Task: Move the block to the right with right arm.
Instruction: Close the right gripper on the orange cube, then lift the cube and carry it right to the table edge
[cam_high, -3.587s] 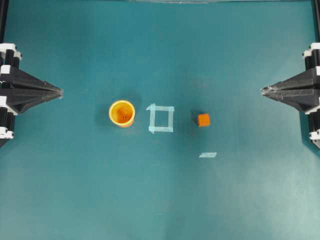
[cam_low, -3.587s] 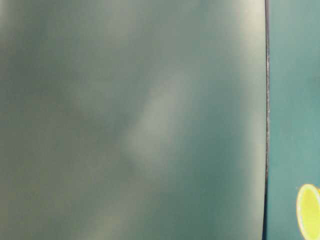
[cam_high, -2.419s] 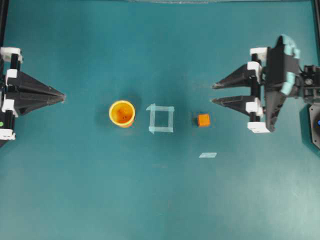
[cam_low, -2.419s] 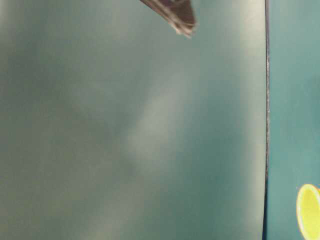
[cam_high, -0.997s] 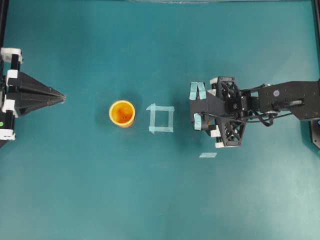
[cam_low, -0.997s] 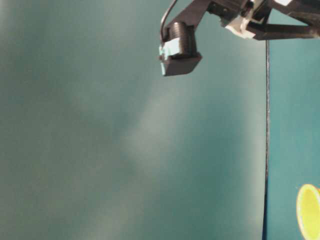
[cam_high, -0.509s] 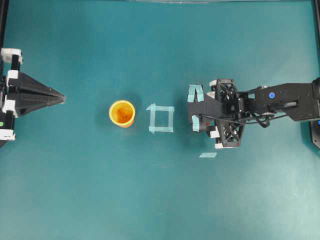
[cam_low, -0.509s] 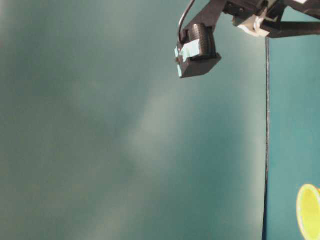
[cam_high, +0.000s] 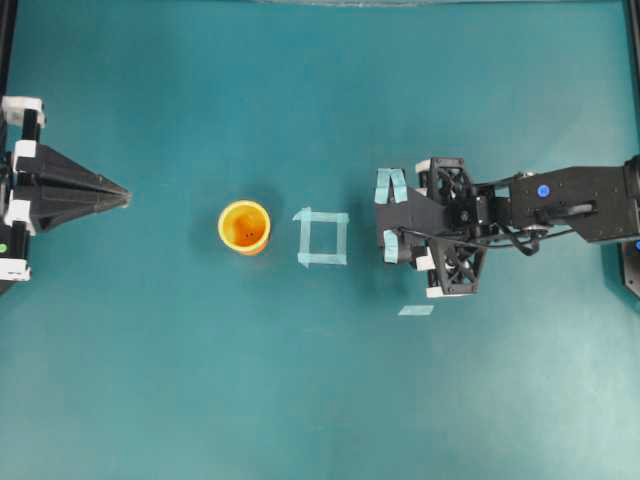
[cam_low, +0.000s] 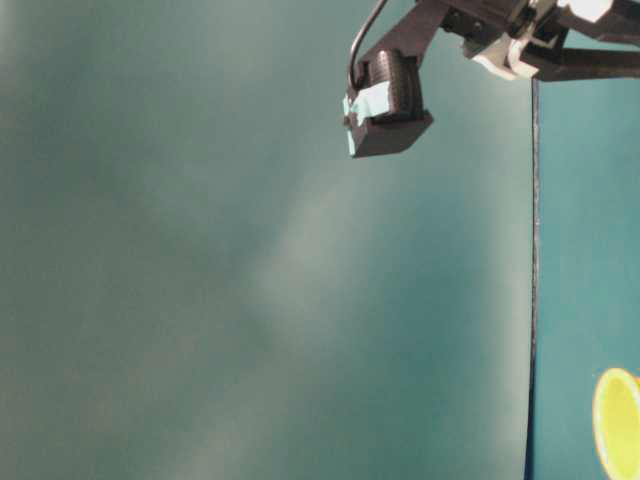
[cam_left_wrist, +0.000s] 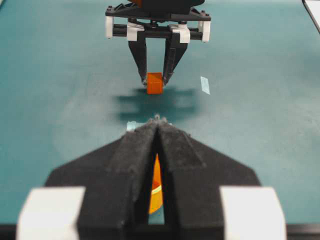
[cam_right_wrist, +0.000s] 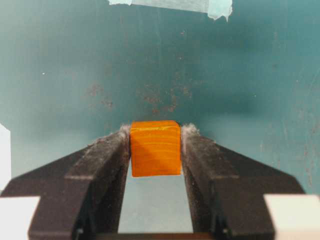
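Note:
The block, a small orange cube, is pinched between the two dark fingers of my right gripper, which is shut on it. Seen from the left wrist, the block sits at the tips of the right gripper, which points down, with a shadow on the table just below it. From overhead, the right arm reaches in and its gripper covers the block. My left gripper rests shut at the left edge, holding nothing.
An orange cup stands left of a tape square. A short tape strip lies below the right gripper. The cup shows through the left fingers' gap, and the cup's rim also appears at table level.
Over the last second the right gripper stayed low at the block and shifted a little. The left arm has stayed still.

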